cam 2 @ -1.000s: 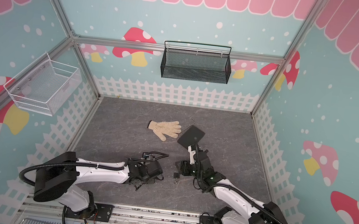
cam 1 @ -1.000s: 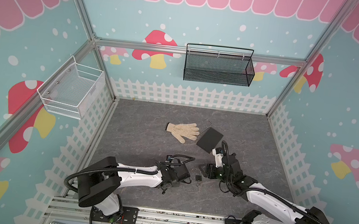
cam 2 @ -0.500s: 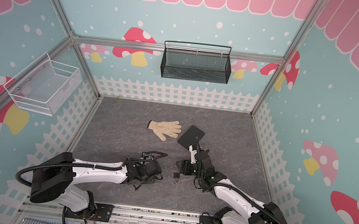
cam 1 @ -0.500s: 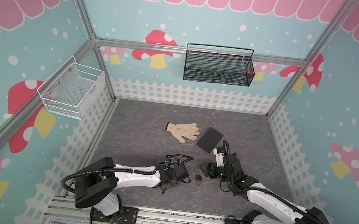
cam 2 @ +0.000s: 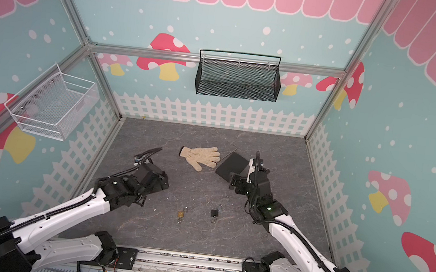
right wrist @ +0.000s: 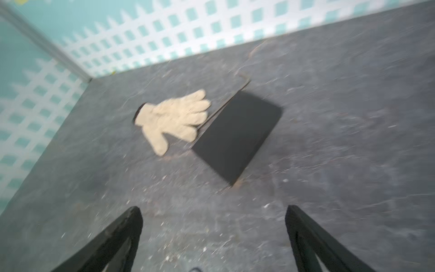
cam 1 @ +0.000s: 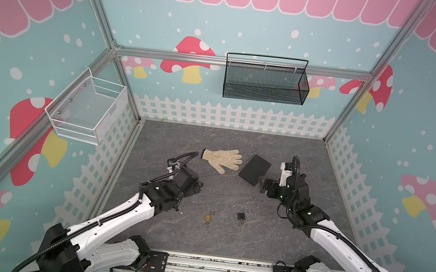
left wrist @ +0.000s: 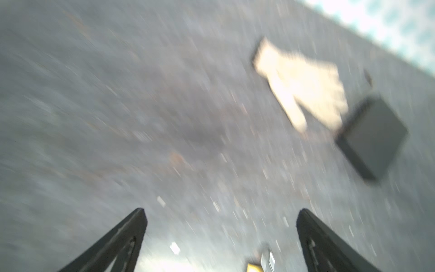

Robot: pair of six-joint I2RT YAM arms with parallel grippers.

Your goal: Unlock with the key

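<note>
Left pincer [left wrist: 220, 212], right pincer [right wrist: 213, 209], now open and empty, have backed off the brass padlock [cam 1: 208, 217] (black padlock [cam 1: 241, 216] beside it).

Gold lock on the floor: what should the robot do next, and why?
Probably leave the gold padlock alone and draw both arms back to rest. Both grippers are open and empty, and both that lock and the black padlock lie untouched. Whether either is unlocked is too small to tell.
</note>
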